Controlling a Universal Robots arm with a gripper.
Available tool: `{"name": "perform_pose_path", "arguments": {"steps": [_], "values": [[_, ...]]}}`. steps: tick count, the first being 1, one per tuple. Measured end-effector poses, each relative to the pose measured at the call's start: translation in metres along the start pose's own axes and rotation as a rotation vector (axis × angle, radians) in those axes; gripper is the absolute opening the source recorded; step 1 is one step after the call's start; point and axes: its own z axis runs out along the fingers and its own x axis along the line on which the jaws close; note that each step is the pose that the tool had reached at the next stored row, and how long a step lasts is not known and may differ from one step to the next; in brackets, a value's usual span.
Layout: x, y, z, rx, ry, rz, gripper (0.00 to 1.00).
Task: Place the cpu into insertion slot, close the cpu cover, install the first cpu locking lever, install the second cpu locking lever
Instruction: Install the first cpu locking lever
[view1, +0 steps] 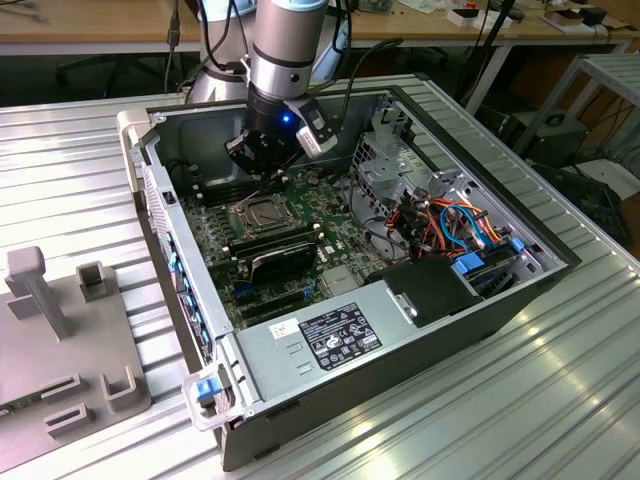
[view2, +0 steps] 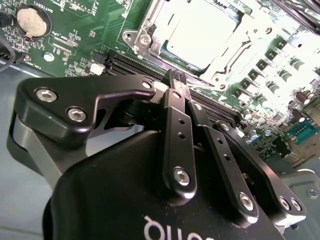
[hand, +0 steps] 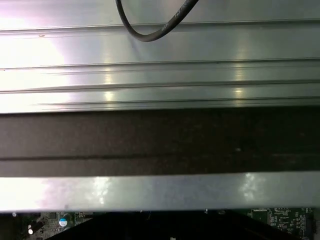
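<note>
Small flat square silver-grey cpu (view2: 197, 30) lies in the silver-framed insertion slot (view1: 254, 212) on the green motherboard (view2: 75, 35). Thin silver windowed cpu cover (view2: 152, 27) looks to be down around it; locking levers hard to make out. Chip judged light, stiff, thin, slick-topped and fragile underneath: best taken by opposite edges, never pressed. Black gripper (view2: 176, 80) hangs just beside the socket frame, fingers (view2: 172, 115) drawn together, nothing seen between them

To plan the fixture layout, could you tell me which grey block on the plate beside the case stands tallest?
The tall post nearest the exterior view's left edge; the other blocks are short, squat stubs.
</note>
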Motion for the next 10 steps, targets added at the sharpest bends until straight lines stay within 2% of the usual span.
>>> {"name": "perform_pose_path", "arguments": {"steps": [10], "values": [[-0.0030,0.0000,0.0063,-0.0002,0.0000,0.000,0.11]]}}
